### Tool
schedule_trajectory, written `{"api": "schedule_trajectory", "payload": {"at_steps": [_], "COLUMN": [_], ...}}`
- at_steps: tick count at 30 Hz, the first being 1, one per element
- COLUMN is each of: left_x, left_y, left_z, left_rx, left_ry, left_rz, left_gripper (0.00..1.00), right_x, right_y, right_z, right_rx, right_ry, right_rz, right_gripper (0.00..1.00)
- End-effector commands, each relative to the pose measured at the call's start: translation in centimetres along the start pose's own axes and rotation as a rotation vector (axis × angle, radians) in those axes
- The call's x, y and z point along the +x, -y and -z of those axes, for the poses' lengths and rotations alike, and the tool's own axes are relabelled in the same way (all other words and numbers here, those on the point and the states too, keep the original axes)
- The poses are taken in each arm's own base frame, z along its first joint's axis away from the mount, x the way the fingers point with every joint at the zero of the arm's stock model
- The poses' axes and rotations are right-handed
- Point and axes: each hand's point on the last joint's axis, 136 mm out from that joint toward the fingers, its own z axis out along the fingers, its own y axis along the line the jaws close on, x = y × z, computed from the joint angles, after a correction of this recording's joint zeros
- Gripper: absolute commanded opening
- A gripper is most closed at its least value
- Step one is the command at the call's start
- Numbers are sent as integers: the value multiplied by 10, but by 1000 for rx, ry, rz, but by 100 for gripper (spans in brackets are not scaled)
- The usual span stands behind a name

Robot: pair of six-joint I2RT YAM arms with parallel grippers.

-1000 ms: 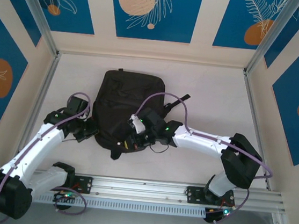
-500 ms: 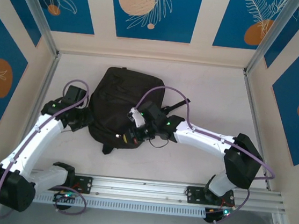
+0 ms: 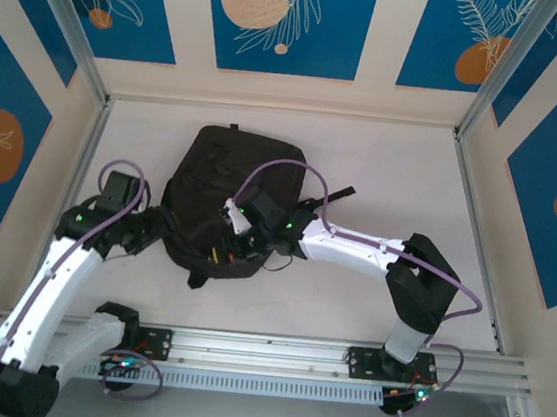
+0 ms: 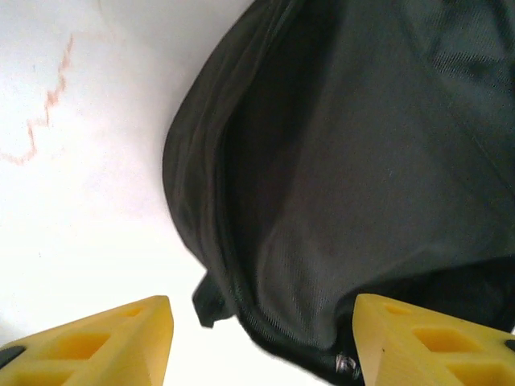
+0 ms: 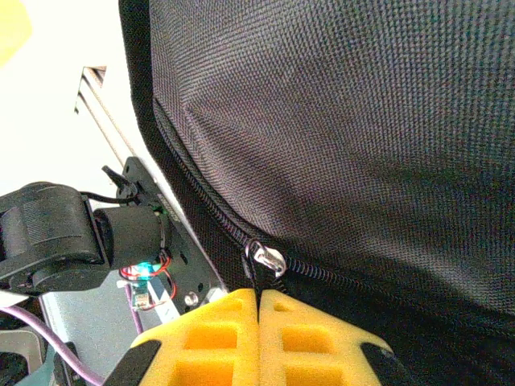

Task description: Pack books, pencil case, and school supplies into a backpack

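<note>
Your left gripper (image 3: 156, 227) stands open, its two yellow fingers (image 4: 121, 334) well apart and holding nothing. In the left wrist view the rounded edge of the backpack (image 4: 362, 161) lies just ahead of them, partly between the tips, with the bare white desk (image 4: 80, 201) to one side. You cannot tell from these views whether either finger touches the fabric. Your right gripper (image 3: 234, 249) is closed. In the right wrist view its yellow pads (image 5: 217, 338) are pressed flat together, and the zip pull (image 5: 265, 257) sits right at their tips: a small metal slider on the zip line, with a black tab running down into the seam between the pads, so you appear to be pinching that tab. From above, the backpack (image 3: 225, 187) lies flat on the desk (image 3: 393, 171), left of centre, between your two arms. The left gripper is against its left flank and the right gripper is on its near right part. Its long axis runs from the near edge toward the back wall, leaning slightly left at the near end. A small loop sits at the far end, and a black strap sticks out on the right side.
</note>
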Motion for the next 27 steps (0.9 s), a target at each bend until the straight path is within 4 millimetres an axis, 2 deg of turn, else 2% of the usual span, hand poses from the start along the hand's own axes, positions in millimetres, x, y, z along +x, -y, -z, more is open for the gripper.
{"api": "schedule_trajectory", "payload": {"at_steps": [1, 7, 11, 14, 17, 20, 24, 27], "left_x": [31, 51, 55, 55, 53, 50, 45, 40], "left_y": [-12, -10, -4, -3, -9, -10, -11, -13], "left_z": [-3, -22, -33, -42, -53, -59, -56, -49], "left_rx": [-17, -37, -50, -71, -112, -130, -133, -131], "left_ry": [-103, -171, -182, -171, -159, -152, -123, -89], "left_rz": [92, 127, 114, 91, 77, 54, 17, -6], "left_gripper": [61, 62, 62, 57, 48, 34, 14, 4], "right_x": [-9, -8, -5, -3, 0, 5, 14, 20], "right_y": [-13, -14, -14, -13, -13, -13, -8, -4], "right_z": [5, 3, 4, 5, 7, 12, 18, 23], "right_rx": [-23, -21, -19, -19, -17, -13, 4, 9], "right_ry": [30, 27, 25, 27, 22, 13, -7, -11], "right_rz": [14, 19, 23, 20, 24, 34, 45, 46], "right_gripper": [0, 0, 0, 0, 0, 0, 0, 0]}}
